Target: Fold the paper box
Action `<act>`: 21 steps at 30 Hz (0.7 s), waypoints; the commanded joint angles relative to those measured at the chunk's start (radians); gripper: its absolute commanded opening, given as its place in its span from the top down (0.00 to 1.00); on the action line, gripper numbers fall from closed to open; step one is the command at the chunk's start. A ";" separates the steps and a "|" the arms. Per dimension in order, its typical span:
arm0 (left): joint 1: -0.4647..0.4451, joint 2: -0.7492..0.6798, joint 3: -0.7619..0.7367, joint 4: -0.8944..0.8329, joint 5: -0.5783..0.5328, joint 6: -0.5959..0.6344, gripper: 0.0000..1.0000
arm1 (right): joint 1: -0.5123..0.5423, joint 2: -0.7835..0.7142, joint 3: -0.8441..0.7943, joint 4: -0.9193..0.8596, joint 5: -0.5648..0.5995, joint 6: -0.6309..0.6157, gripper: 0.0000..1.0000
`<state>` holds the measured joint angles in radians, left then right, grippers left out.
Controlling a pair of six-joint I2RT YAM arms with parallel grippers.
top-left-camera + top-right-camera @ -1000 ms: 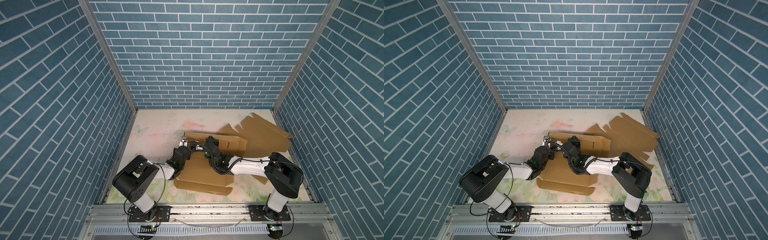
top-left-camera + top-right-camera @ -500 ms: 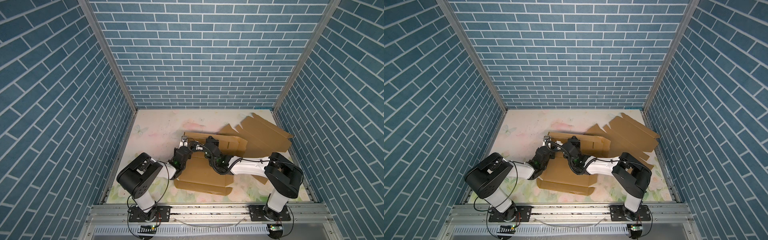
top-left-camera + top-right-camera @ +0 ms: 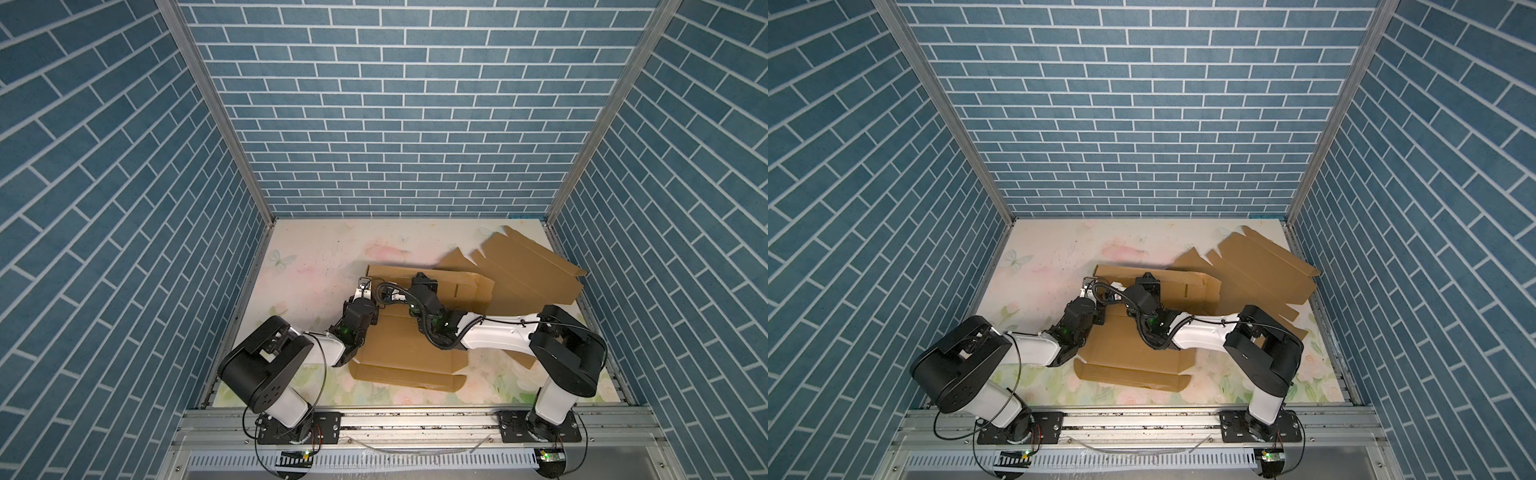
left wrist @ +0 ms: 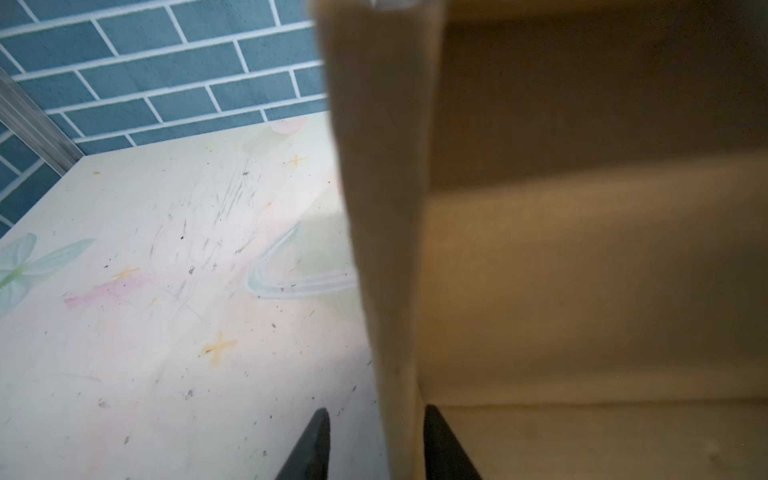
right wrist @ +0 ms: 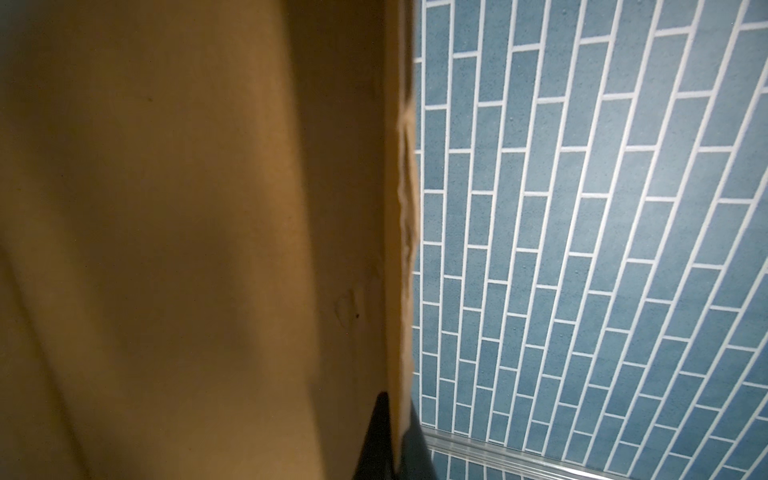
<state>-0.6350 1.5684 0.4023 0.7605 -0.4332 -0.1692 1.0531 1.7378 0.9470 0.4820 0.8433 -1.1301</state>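
Two arms meet over the paper box [image 3: 399, 345], which lies near the middle of the worktop [image 3: 316, 257]. Its brown base panel lies flat and its far wall stands raised. The left tool [image 4: 376, 411] straddles an upright side panel at the box's left end, its jaws parted with the cardboard edge between them. One dark finger [image 4: 436, 440] sits close against the inner face. The other is clear of the outer face, with bare worktop showing in the gap, so this tool grips nothing. The right tool [image 5: 397, 401] is clenched on the box, pinching the thin edge of a raised panel between its two fingertips. The blue brick wall [image 5: 582, 249] shows beyond that edge. A second, flat cardboard sheet [image 3: 528, 270] lies at the back right of the worktop, and in both top views the box's raised wall hides part of it.
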 commanded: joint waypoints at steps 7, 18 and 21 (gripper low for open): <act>0.018 0.147 0.007 0.050 0.034 -0.044 0.61 | 0.006 -0.004 -0.011 -0.066 -0.039 0.040 1.00; 0.030 0.190 0.032 0.116 -0.006 -0.057 0.58 | 0.005 -0.014 -0.019 -0.079 -0.043 0.048 1.00; 0.053 0.179 0.032 0.120 -0.001 -0.056 0.59 | 0.006 -0.015 -0.019 -0.083 -0.044 0.051 1.00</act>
<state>-0.6106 1.7485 0.4168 0.8734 -0.4229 -0.2173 1.0489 1.7367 0.9470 0.4789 0.8417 -1.1217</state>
